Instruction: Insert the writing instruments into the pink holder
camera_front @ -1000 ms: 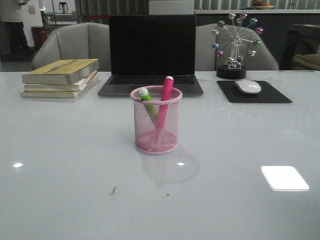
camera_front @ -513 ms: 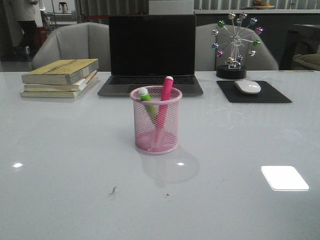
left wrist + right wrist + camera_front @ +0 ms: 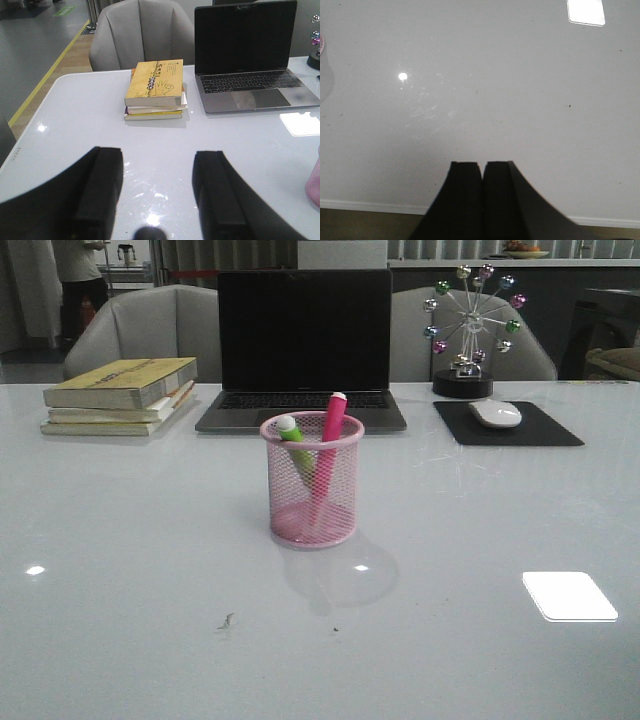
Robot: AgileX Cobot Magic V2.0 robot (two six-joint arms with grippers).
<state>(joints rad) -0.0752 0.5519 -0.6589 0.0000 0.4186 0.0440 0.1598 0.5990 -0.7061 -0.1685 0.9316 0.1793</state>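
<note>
Pink holder [image 3: 312, 495] fronts laptop [image 3: 302, 345]; left fingers [image 3: 102, 187] apart, right fingers [image 3: 467, 192] apparently closed, empty.

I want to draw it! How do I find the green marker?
Find the black laptop at the table's back. Right before it stands a pink mesh cup holding two markers. The green marker is the shorter one, leaning left, beside the taller pink marker.

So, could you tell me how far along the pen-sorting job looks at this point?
It looks finished: the pink marker and the green marker both stand inside the pink holder. Nothing is in hand; the left gripper is open and empty, the right gripper shut on nothing. No other markers show on the table.
</note>
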